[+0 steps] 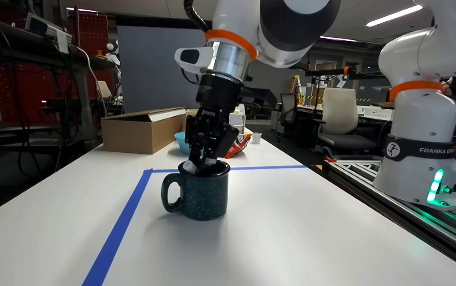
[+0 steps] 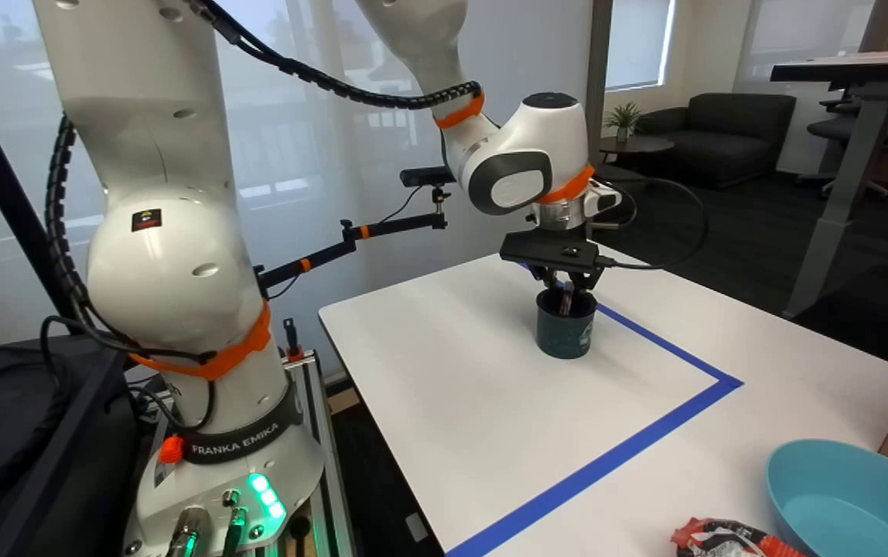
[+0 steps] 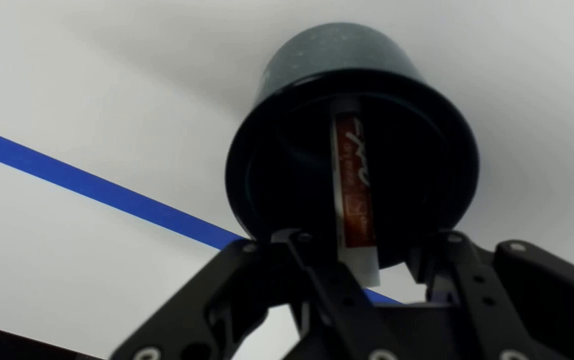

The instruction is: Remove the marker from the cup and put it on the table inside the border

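White surface (image 1: 291, 222) stretches beneath me. Left of the cup (image 1: 208, 198), in an exterior view, runs the blue border (image 1: 121, 226), with a cardboard box (image 1: 140, 135) standing beyond the cup on that side. The cup is upright inside the border. The marker (image 3: 353, 190) leans within the cup, pale end up by the rim (image 3: 237, 165); my jaws are spread to either side of that end, and in the wrist view a gap shows on its right. Whether its left side touches me, I cannot tell. Squeezing off-centre, I could twist the marker or push it deeper; lifting askew, I might hook the rim and topple the cup. Right of the cup stands my base (image 1: 418, 174).
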You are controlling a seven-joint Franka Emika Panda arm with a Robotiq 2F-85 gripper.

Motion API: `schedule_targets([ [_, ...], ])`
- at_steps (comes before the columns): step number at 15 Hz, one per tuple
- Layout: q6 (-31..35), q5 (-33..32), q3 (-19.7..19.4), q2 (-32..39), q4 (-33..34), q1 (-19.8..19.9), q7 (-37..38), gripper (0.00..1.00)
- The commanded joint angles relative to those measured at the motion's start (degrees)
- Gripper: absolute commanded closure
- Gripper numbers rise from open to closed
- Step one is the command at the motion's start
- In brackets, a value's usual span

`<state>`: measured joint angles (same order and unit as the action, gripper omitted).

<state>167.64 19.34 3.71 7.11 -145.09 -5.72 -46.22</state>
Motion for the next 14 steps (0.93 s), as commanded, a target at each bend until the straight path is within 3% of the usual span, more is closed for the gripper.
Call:
schedule_targets([
  [1,1.81,4.55,1.88,1.85,0.96,1.03,-4.08,0.58],
  [2,2.11,5.35,2.16,2.25,1.05,1.26,-4.85,0.62],
  [5,3.24,7.24,2.96,3.32,1.18,2.12,-7.07,0.98],
  [10,3.56,7.09,2.82,1.42,-0.07,2.46,-7.09,0.95],
  [14,1.33,1.67,0.11,-2.82,-1.84,0.36,-2.25,0.95],
])
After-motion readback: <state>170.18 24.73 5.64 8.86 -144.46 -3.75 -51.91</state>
